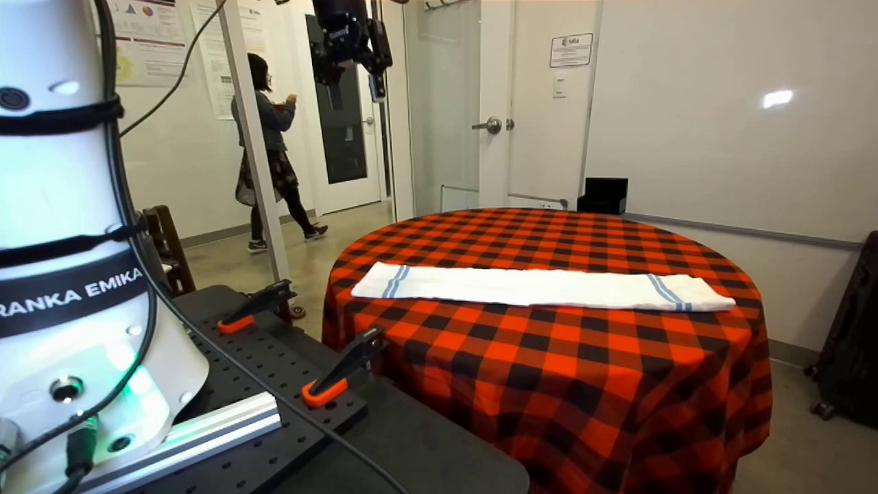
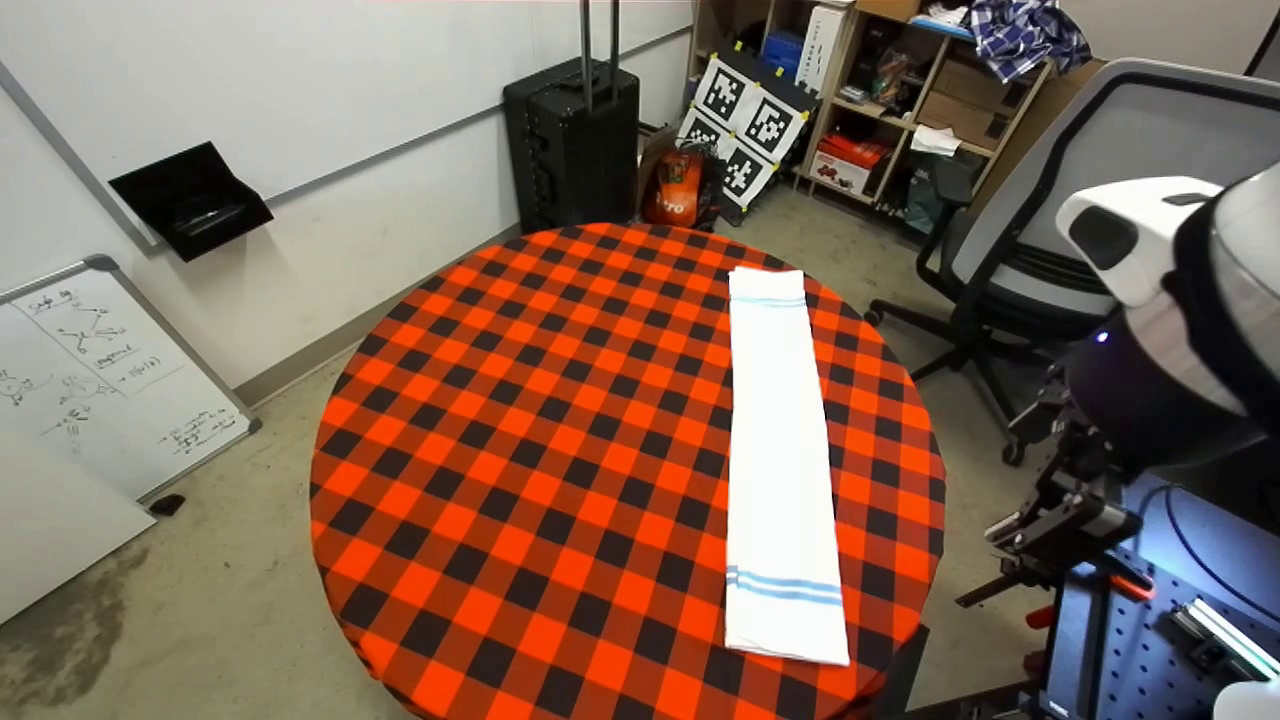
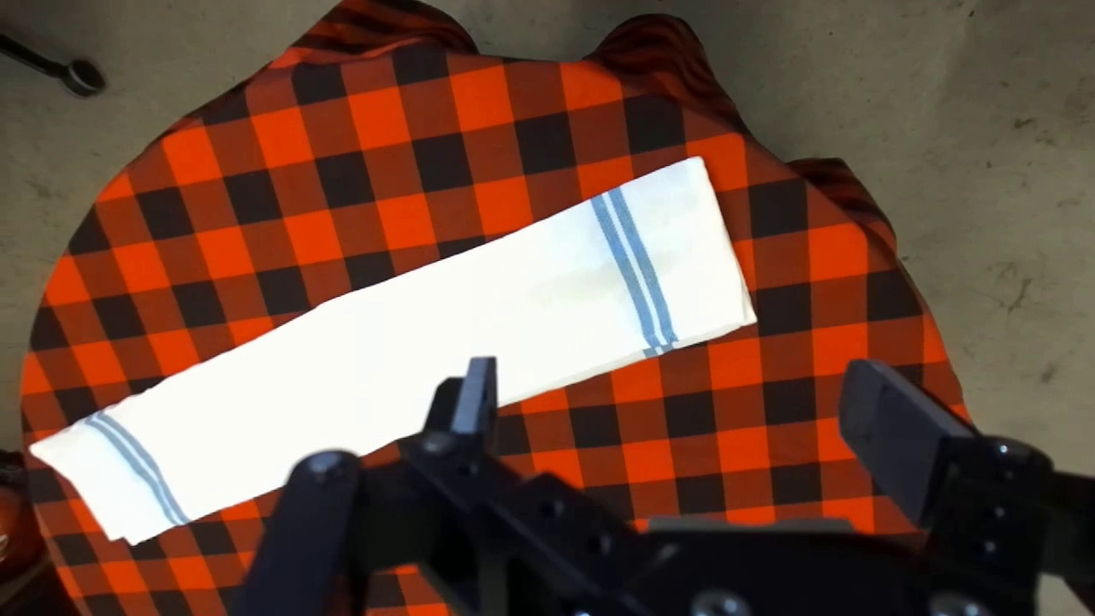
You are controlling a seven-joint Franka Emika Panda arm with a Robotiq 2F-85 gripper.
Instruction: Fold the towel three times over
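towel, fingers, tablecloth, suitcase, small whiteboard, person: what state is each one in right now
Towel, lying flat in a long narrow strip, not held
Fingers, open wide, holding nothing
Tablecloth, spread out, its edge hanging down in folds
Suitcase, standing upright, pull handle drawn out
Small whiteboard, written on
Person, upright, legs apart as if mid-stride

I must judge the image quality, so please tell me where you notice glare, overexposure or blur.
Wrist view: the towel washed out to plain white in its middle, the gripper looking slightly out of focus; in an exterior view: bright glare patch on the whiteboard.
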